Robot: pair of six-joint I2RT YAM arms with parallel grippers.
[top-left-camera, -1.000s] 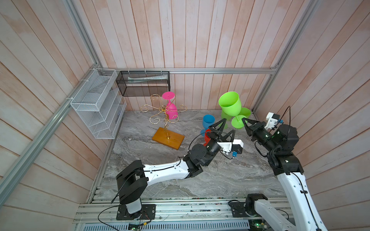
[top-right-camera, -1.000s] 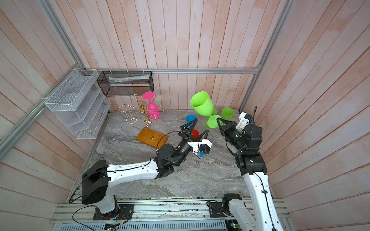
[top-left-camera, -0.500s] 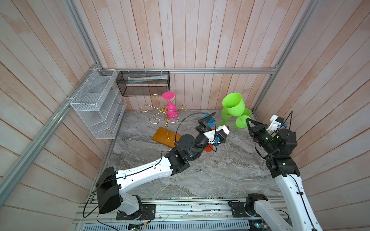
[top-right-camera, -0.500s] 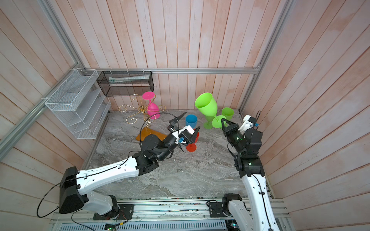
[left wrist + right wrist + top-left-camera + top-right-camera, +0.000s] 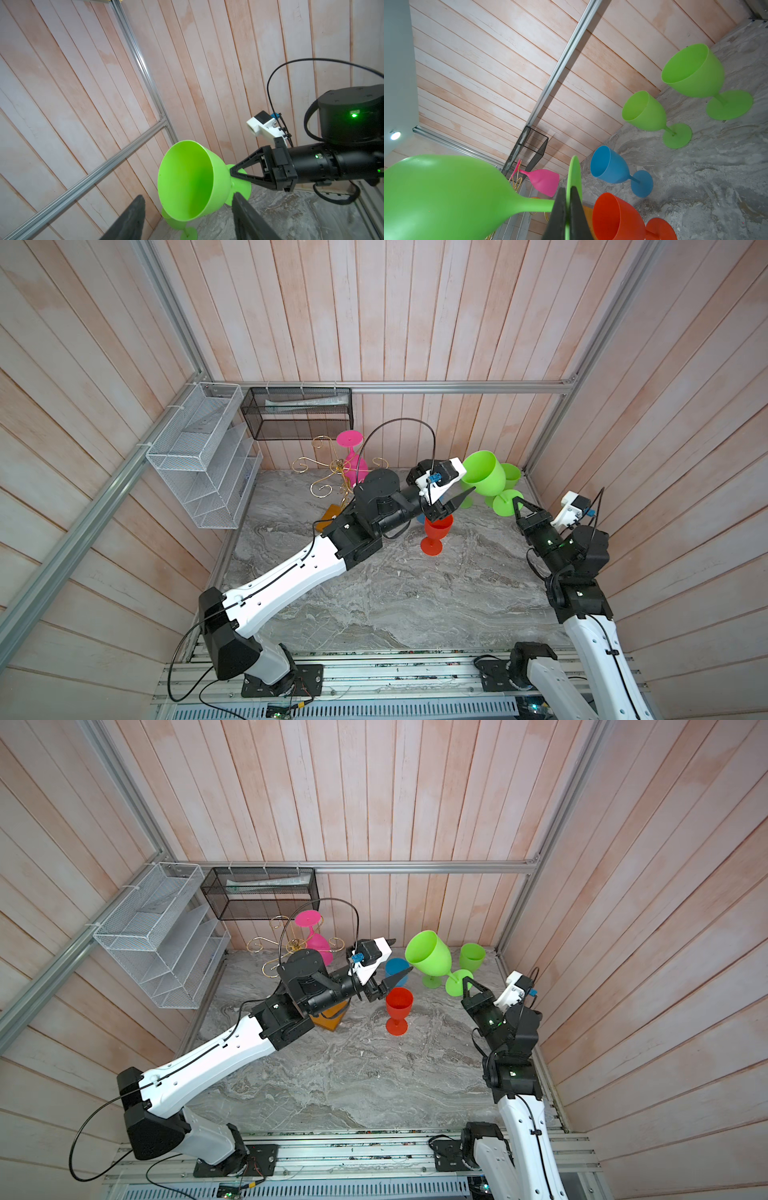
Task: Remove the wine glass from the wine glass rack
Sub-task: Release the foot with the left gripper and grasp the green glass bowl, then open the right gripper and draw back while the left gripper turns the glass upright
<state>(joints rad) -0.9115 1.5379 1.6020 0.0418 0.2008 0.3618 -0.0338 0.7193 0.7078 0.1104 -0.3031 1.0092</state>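
The gold wire wine glass rack stands at the back, its wooden base partly behind my left arm. A pink wine glass hangs upside down from it. My right gripper is shut on the foot of a large green wine glass, holding it tilted in the air with the bowl toward the left arm. My left gripper is open, and its fingers point at that bowl from just short of it.
A red glass stands under the left gripper, with a blue glass behind it. Two more green glasses stand in the back right corner. A white mesh shelf and a black mesh basket hang on the walls.
My left gripper has risen from beside the red glass toward the back, up to the green glass's bowl, and narrowed somewhat. The right gripper has lowered the green glass a little.
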